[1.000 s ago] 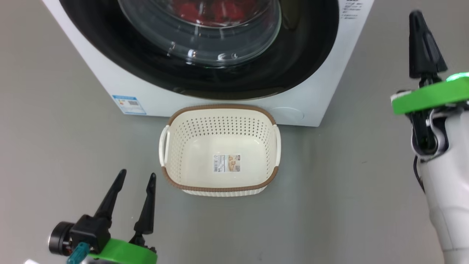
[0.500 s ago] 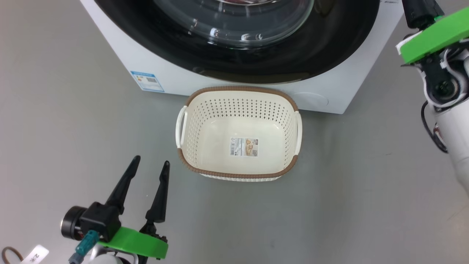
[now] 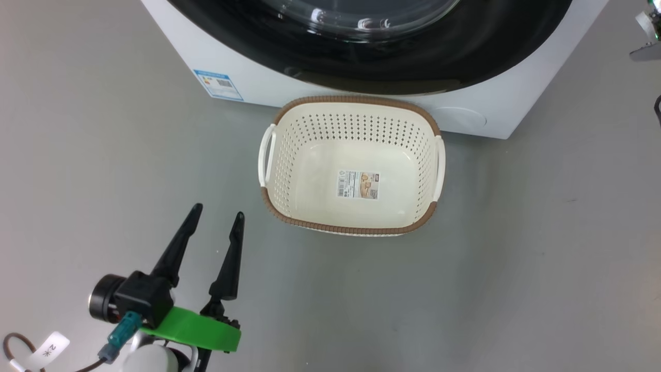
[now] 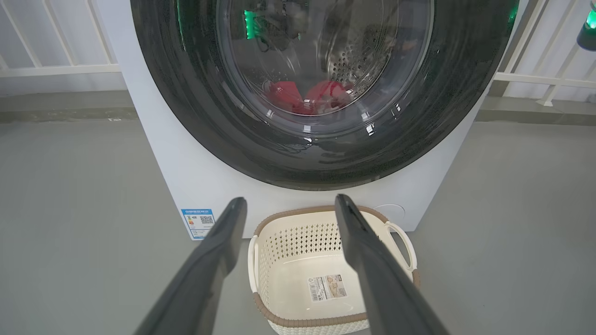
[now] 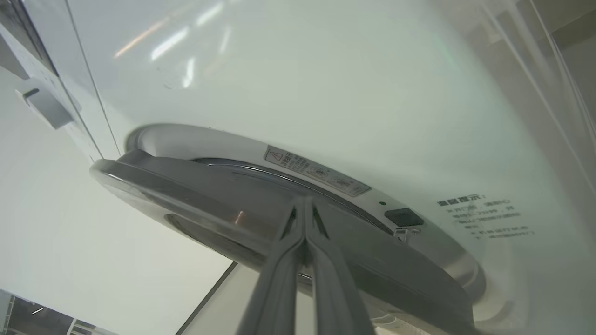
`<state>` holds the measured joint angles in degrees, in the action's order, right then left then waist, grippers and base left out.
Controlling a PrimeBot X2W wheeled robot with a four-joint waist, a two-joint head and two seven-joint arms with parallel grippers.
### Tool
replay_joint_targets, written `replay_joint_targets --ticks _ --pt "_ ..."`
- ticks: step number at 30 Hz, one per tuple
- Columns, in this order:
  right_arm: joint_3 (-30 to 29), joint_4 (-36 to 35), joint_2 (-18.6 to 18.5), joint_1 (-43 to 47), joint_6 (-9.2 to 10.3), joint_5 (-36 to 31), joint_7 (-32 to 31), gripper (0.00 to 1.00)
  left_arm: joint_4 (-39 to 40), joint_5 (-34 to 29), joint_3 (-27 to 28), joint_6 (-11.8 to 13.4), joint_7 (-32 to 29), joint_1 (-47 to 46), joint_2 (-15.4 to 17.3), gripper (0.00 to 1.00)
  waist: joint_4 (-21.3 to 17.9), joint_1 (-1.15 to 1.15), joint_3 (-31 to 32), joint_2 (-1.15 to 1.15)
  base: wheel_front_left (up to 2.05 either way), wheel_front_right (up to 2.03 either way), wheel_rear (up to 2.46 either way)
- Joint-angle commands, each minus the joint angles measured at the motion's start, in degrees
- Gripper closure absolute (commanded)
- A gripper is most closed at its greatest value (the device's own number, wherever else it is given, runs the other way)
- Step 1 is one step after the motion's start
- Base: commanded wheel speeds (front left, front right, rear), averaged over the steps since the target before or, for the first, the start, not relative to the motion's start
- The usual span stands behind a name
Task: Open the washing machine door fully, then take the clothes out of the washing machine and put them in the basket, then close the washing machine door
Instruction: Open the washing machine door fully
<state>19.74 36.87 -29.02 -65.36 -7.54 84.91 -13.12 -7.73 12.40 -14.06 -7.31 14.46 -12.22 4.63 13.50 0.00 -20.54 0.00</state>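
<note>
A smooth, matt grey floor point(image 3: 516, 258) carries everything here. At 12 o'clock in the head view stands a big white box-shaped washing machine point(image 3: 258, 82), its base flat on the floor. A small blue label sticker point(image 3: 218, 84) sits on its front, low down toward 11 o'clock. Directly before it, near the middle of the view, sits a small cream-white perforated plastic basket point(image 3: 351, 227) with a brown woven-look rim, upright with its mouth up. The basket's 12 o'clock rim lies just beside the machine's front; whether they touch cannot be told.
</note>
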Motion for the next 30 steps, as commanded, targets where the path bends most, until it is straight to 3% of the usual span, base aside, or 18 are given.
replay_joint_targets --ticks 1,8,18,30 --pt "0.04 -0.63 -0.05 -1.23 0.05 1.14 -1.60 1.00 1.42 0.52 1.66 -0.18 0.54 -1.43 1.36 0.00 0.37 0.00 -0.71 0.00 0.00 0.00 0.00" --pt "0.45 4.96 -0.32 -5.39 0.05 4.69 -10.55 1.00 1.53 0.79 0.77 -0.18 0.54 -2.30 1.15 0.00 1.05 0.00 -2.35 0.00 0.00 0.00 0.00" --pt "0.03 9.24 1.40 -10.00 0.05 7.20 -15.83 1.00 1.55 1.21 -0.10 -0.18 0.54 -3.39 0.76 0.00 2.06 0.00 -3.87 0.00 0.00 0.00 0.00" --pt "3.54 9.19 3.51 -6.71 0.05 7.36 -24.02 1.00 0.80 1.27 -0.19 -0.18 0.54 -2.91 0.34 0.00 1.87 0.00 -1.84 0.00 0.00 0.00 0.00"
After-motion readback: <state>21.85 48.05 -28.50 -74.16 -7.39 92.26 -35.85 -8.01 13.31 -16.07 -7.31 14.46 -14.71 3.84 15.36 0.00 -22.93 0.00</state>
